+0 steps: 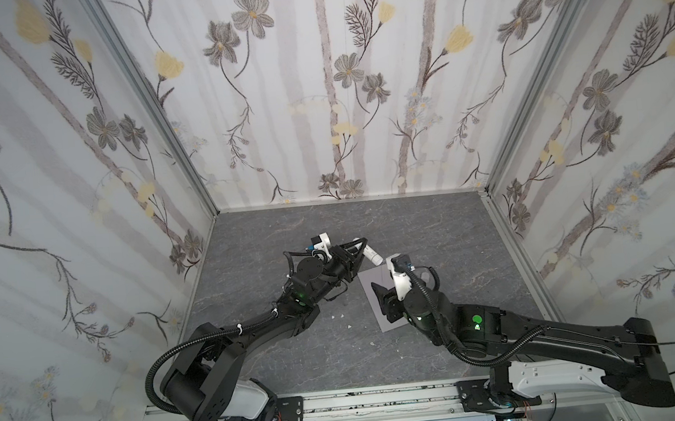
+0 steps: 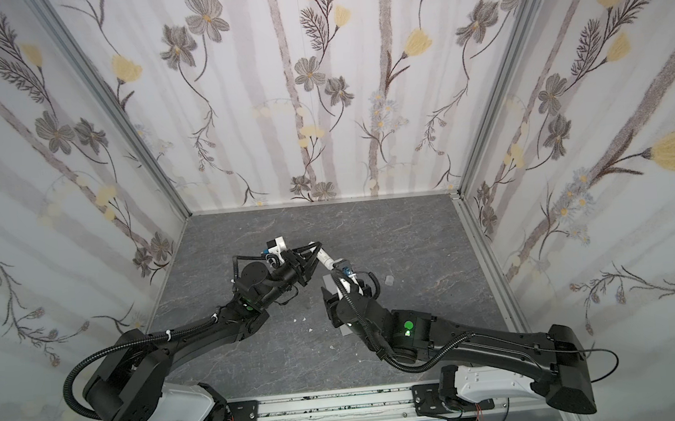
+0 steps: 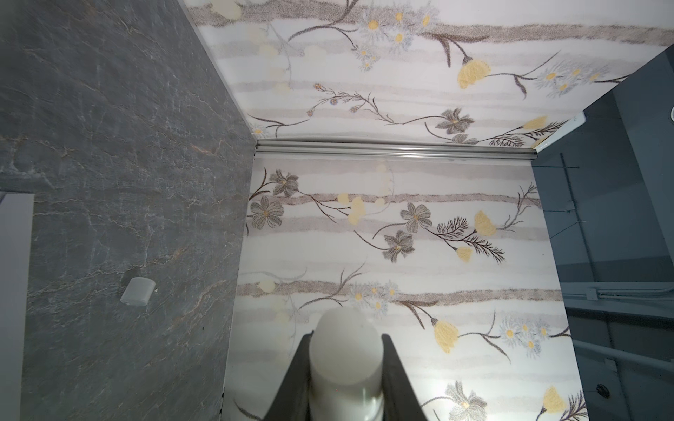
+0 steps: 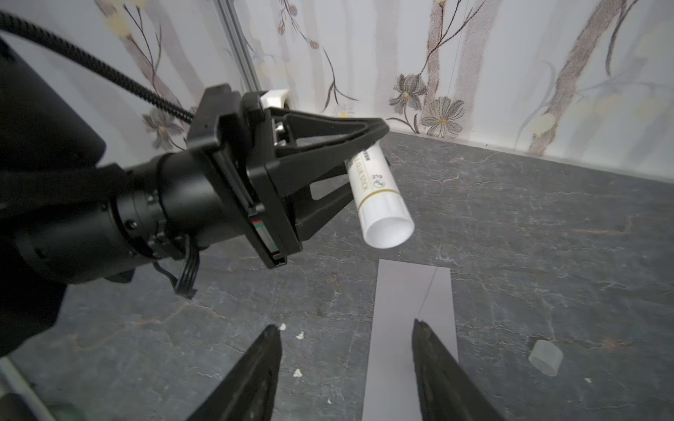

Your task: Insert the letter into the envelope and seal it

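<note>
Envelope (image 4: pixel 405 310) is laid flat on table (image 4: pixel 547 218), long axis running roughly front to back. Glue stick (image 4: pixel 379 197) is held off the table in left gripper (image 4: pixel 364 156), just beyond envelope's far end. Right gripper (image 4: pixel 345 326) is positioned above the envelope. Cap (image 4: pixel 545 357) is found on table right of envelope, paper scraps (image 4: pixel 299 335) to its left.

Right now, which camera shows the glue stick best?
Right wrist: the glue stick shows side-on, label and open end clear, clamped in the left pincer. Left wrist sees only one blurred end. In both top views it is small.
</note>
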Motion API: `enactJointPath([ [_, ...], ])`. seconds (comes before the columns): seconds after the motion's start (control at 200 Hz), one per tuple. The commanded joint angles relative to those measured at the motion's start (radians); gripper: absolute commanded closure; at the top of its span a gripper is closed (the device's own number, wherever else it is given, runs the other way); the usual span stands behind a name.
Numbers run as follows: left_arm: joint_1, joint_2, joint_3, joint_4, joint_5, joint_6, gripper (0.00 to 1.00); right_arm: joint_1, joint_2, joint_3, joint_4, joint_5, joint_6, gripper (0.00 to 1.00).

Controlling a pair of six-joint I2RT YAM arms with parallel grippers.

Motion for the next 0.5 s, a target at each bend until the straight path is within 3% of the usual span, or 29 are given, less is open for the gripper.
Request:
enactJointPath([
  [0.0, 0.001, 0.008, 0.012, 0.062, -0.034, 0.023, 1.0, -0.083, -0.079, -0.077, 0.217, -0.214, 0.174, 0.4],
  [0.145, -0.004, 0.017, 0.014, 0.077, -0.039, 0.018, 1.0, -0.19, -0.141, -0.185, 0.366, -0.322, 0.293, 0.38],
  [0.38, -0.024, 0.028, 0.027, 0.093, -0.04, 0.02, 1.0, -0.314, -0.09, -0.254, 0.559, -0.512, 0.451, 0.37],
  [0.495, -0.034, 0.032, 0.031, 0.099, -0.046, 0.017, 1.0, -0.344, -0.059, -0.261, 0.602, -0.548, 0.487, 0.37],
])
